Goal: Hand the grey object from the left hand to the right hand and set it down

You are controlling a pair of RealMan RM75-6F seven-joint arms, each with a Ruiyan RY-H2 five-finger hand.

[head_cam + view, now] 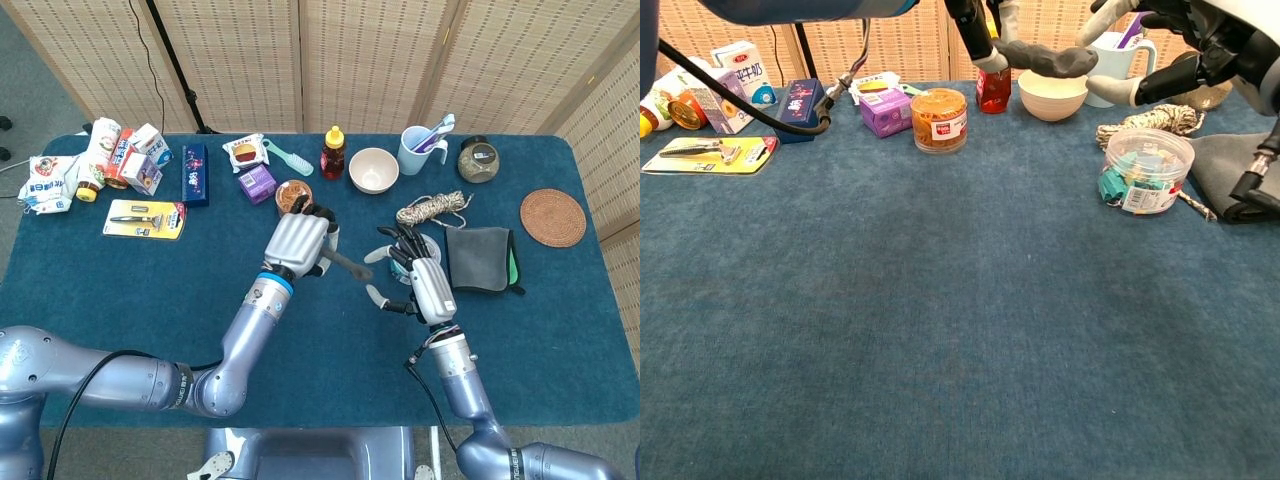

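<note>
The grey object [349,265] [1052,57] is a slim, elongated bar. My left hand [299,240] [978,22] grips one end of it above the middle of the blue table [120,290]; the other end sticks out to the right. My right hand [415,282] [1185,40] hangs just right of that free end with its fingers spread and nothing in them. The bar's tip comes close to the right hand's thumb; I cannot tell whether they touch.
Below the right hand stand a clear tub of small items [1145,170], a rope coil [432,208] and a folded dark cloth [480,258]. A bowl [373,170], red bottle [333,152], mug [420,148], orange-lidded jar [939,119] and boxes line the far edge.
</note>
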